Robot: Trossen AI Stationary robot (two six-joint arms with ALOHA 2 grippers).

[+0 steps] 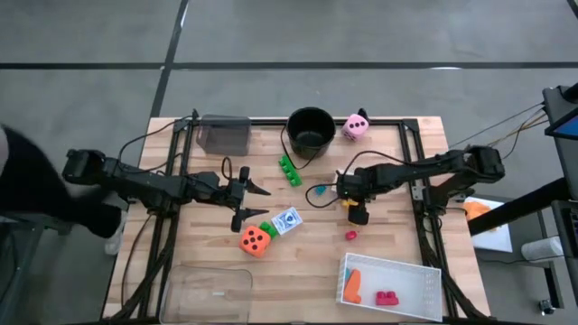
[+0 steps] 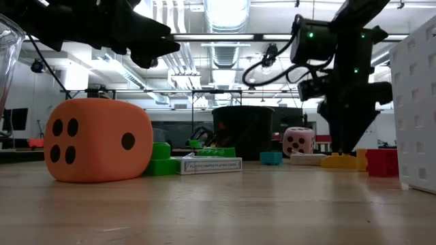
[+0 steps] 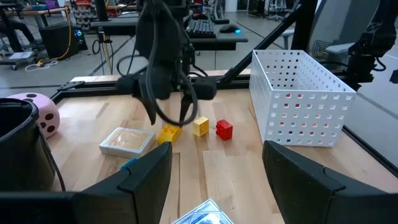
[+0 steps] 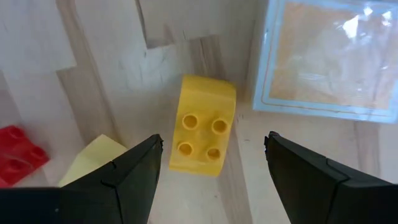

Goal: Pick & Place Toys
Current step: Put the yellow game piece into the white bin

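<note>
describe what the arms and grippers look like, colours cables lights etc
Both arms are dark, jointed links. The left gripper ends in two black pointed fingers. The right gripper tapers downward, its wrist housing shows small green lights, and a black cable loops beside it. Up close, the right gripper's fingers are flat matte-black wedges.

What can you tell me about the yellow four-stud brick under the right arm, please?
The yellow brick is a small block of glossy plastic with four round studs on top in a square, one edge rounded. It lies flat, studs up, on the wooden table, framed between the open jaws of the right gripper, which do not touch it. A clear card case lies close beside it, a paler yellow piece and a red brick on its other side.
</note>
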